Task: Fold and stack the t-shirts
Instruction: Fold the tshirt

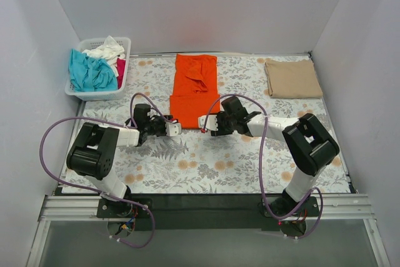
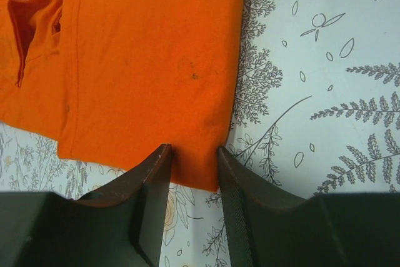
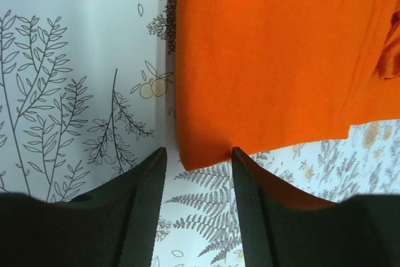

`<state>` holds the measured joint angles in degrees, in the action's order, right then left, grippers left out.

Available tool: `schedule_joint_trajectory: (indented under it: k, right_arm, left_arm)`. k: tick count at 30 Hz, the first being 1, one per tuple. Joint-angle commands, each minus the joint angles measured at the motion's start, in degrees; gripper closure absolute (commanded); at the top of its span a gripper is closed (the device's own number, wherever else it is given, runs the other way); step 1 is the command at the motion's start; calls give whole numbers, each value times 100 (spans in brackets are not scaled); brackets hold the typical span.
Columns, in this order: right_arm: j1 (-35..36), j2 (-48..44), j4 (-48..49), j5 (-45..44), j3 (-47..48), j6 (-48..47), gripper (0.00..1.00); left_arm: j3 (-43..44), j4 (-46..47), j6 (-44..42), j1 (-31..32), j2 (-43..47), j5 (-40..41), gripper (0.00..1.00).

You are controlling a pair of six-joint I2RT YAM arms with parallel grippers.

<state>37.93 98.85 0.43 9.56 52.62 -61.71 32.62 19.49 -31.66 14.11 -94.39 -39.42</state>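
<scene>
A bright orange t-shirt (image 1: 194,89) lies as a long folded strip at the table's middle back. My left gripper (image 1: 177,128) is at its near left corner and my right gripper (image 1: 203,123) at its near right corner. In the left wrist view the left gripper (image 2: 192,153) stands open, its tips either side of the orange t-shirt's (image 2: 137,60) corner. The right gripper (image 3: 199,152) is open too, straddling the other corner of the orange t-shirt (image 3: 269,48). A tan t-shirt (image 1: 292,78) lies folded at the back right. Teal (image 1: 87,72), white (image 1: 105,49) and pink-red (image 1: 120,65) t-shirts fill a basket.
The white slatted basket (image 1: 94,96) stands at the back left corner. A floral cloth (image 1: 206,167) covers the table. White walls close in the left, back and right sides. Purple cables loop beside both arms.
</scene>
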Motion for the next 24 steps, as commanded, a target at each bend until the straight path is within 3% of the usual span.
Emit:
schedule_joint_trajectory:
  k: [1, 8, 21, 23, 24]
  right_arm:
    - [48, -137, 125, 72, -103, -78, 53]
    - [39, -305, -34, 195, -16, -139, 47]
    - [135, 258, -34, 274, 284, -359, 50]
    - [170, 284, -34, 274, 205, -368, 67]
    - [188, 319, -34, 257, 187, -368, 83]
  left_arm:
    - [43, -103, -95, 31, -62, 215, 67]
    - [-28, -164, -174, 31, -9, 154, 67]
    - [139, -226, -121, 39, -247, 259, 67]
    - [139, -235, -130, 39, -264, 251, 71]
    - [139, -252, -121, 39, -256, 242, 74]
